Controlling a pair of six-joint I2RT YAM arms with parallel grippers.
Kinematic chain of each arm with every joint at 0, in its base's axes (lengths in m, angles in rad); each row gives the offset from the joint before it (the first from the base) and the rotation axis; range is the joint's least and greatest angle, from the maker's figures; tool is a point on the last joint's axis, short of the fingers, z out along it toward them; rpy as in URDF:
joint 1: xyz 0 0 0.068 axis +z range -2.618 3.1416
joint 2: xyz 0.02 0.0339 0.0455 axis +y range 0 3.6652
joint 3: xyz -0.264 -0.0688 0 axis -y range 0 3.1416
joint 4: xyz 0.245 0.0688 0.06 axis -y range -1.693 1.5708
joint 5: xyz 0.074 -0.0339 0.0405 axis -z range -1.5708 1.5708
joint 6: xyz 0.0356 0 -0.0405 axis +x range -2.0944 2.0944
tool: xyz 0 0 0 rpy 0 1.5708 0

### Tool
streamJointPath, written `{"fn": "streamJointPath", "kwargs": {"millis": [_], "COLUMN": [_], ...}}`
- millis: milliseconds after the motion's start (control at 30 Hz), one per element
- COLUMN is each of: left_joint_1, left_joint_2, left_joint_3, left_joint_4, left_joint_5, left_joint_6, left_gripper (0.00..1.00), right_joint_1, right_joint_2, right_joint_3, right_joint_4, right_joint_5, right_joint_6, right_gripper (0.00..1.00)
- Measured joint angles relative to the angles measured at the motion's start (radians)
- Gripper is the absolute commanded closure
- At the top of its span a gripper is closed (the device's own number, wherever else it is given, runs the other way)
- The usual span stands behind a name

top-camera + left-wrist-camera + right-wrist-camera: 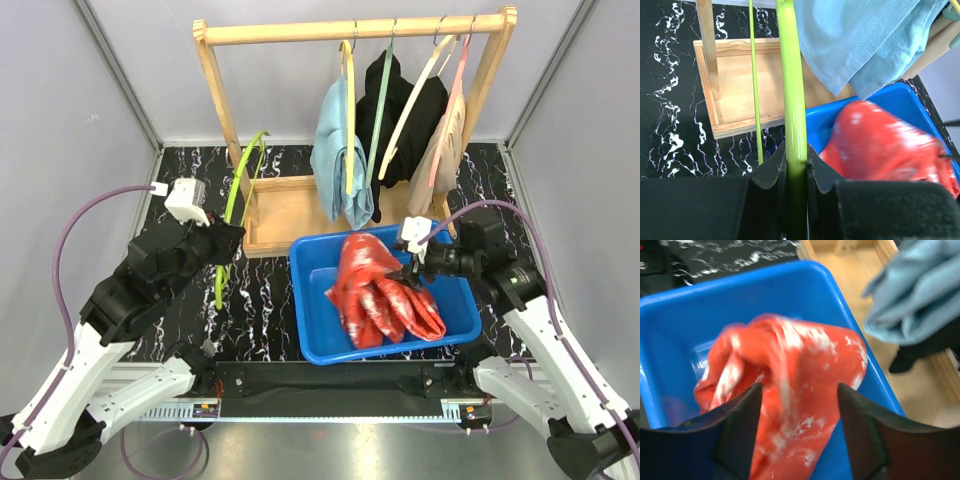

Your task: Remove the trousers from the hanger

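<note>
The red trousers (380,290) with white blotches lie bunched in the blue bin (308,335), blurred in both wrist views. My right gripper (412,270) hangs over their right side, open; in its wrist view the gripper (800,390) has its jaws wide apart with the red trousers (800,355) below and between them. My left gripper (225,240) is shut on the bare green hanger (240,190), left of the bin. In the left wrist view the gripper (796,155) clamps the green hanger (792,100) bar.
A wooden rack (350,30) stands behind the bin on its wooden base (740,85). On its hangers are light blue trousers (340,160), black trousers (385,110) and beige trousers (440,150). The light blue trousers (915,295) hang close above the bin's far edge.
</note>
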Motion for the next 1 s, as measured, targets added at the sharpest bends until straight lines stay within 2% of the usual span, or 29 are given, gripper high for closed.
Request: {"fn": "streamJointPath", "kwargs": {"millis": [67,100,200,367,667,867,1000], "left_joint_1": [0.000,0.000,0.000,0.000,0.000,0.012,0.064], "left_joint_2": [0.000,0.000,0.000,0.013,0.139,0.294,0.412], "left_joint_3": [0.000,0.000,0.000,0.023,0.173,0.349,0.494], "left_joint_4": [0.000,0.000,0.000,-0.001,-0.001,0.011,0.037], "left_joint_5": [0.001,0.001,0.001,0.001,0.000,0.007,0.048], "left_joint_6": [0.000,0.000,0.000,0.000,0.029,0.056,0.053], "left_gripper": [1.00,1.00,1.00,1.00,1.00,1.00,1.00], "right_joint_1": [0.034,0.048,0.066,0.055,-0.203,-0.335,-0.379], "right_joint_2": [0.023,0.026,0.023,-0.022,-0.190,-0.264,-0.290], "right_joint_3": [-0.015,-0.021,-0.028,-0.065,-0.236,-0.324,-0.365], "right_joint_4": [0.055,0.074,0.109,0.166,0.230,0.262,0.287], "right_joint_5": [-0.035,-0.047,-0.070,-0.048,0.113,0.194,0.216], "right_joint_6": [0.027,0.041,0.068,0.139,0.392,0.512,0.553], "right_gripper": [0.19,0.18,0.12,0.10,0.06,0.04,0.03]}}
